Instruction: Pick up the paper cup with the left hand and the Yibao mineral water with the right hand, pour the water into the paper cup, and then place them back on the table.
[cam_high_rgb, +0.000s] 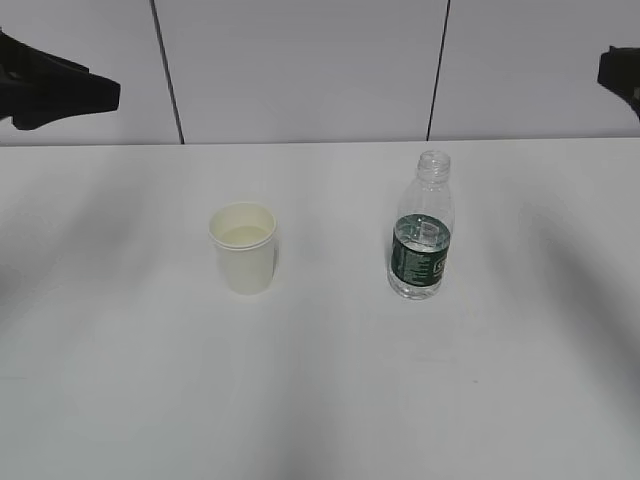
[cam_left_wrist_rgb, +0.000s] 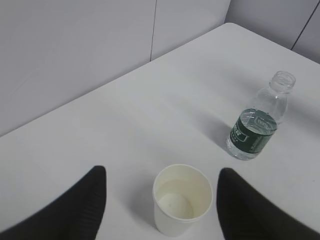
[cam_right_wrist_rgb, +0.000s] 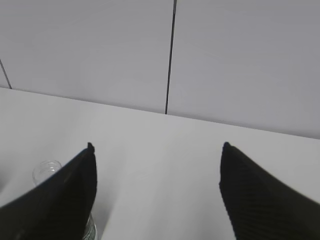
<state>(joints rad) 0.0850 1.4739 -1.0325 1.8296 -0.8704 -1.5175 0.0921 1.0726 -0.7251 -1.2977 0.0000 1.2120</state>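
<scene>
Paper cup (cam_high_rgb: 243, 247) and Yibao mineral water (cam_high_rgb: 421, 229) stand upright on table (cam_high_rgb: 320, 400), apart. Cup holds liquid. Left claw (cam_left_wrist_rgb: 162, 200) and right claw (cam_right_wrist_rgb: 156, 192) spread, empty. Judged: final step, both set down. Next: retract arms.

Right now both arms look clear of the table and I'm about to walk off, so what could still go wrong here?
1. The clear plastic bottle with the dark green label stands capless; a knock could spill what remains.
2. The small cream paper cup holds liquid and looks light, so a bump could tip it.
3. The open left tool hangs straddling the cup in its wrist view; a careless descent might clip the rim.
</scene>
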